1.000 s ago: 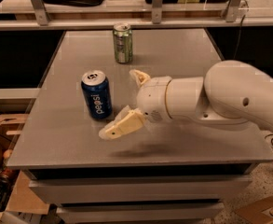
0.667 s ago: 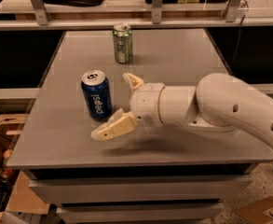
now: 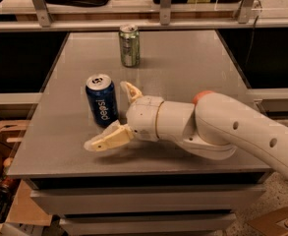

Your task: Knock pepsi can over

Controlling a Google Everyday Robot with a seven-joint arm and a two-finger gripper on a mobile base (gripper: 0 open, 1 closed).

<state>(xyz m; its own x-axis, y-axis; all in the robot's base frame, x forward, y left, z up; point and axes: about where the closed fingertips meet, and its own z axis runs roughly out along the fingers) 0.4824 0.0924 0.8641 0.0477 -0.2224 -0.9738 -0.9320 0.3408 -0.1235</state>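
The pepsi can, dark blue with white lettering and a silver top, stands upright on the grey table near its left side. My gripper reaches in from the right, low over the table. It is open, with one cream finger just right of the can and the other finger in front of and below it. The can stands at the mouth of the open fingers. I cannot tell whether a finger touches it.
A green-and-silver can stands upright at the back middle of the table. A shelf rail with metal posts runs behind the table. Cardboard boxes lie on the floor at left.
My gripper and arm have moved left, closer to the pepsi can. The can stands upright in the same place.
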